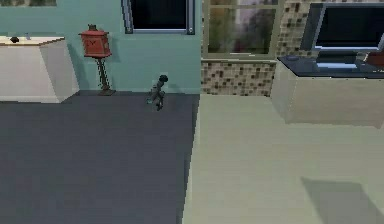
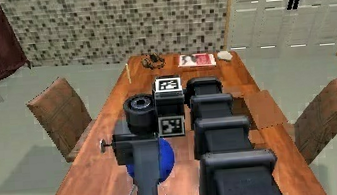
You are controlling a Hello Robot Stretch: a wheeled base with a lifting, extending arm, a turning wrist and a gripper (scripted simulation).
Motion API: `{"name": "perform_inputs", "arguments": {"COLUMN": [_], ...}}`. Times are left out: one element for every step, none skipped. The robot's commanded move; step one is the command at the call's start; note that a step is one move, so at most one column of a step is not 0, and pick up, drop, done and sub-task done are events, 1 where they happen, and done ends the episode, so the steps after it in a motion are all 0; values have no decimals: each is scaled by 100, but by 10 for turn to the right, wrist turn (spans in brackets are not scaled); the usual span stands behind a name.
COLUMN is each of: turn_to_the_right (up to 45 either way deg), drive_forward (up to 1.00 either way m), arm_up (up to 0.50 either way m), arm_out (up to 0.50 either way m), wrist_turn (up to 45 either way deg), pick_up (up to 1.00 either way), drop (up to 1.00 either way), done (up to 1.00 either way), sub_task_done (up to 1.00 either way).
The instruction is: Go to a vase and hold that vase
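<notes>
The dark, boxy gripper is hanging above the smooth brown wooden table right at a round, glossy blue vase, and I cannot tell whether it is holding anything.

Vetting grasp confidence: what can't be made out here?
- Arm side view: whether the gripper holds anything; a blue round thing lies behind it on the wooden table, mostly covered.
- Arm side view: dark item at the table's far end, too small to name.
- Forward view: dark floor object, too small to name.
- Forward view: TV, cut off by the right edge.
</notes>
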Motion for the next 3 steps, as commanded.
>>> {"name": "perform_inputs", "arguments": {"turn_to_the_right": [0, 0, 0], "drive_forward": [0, 0, 0], "arm_up": [0, 0, 0], "arm_out": [0, 0, 0], "wrist_turn": [450, 450, 450], "pick_up": [0, 0, 0], "drop": [0, 0, 0], "done": [0, 0, 0], "sub_task_done": [0, 0, 0]}}
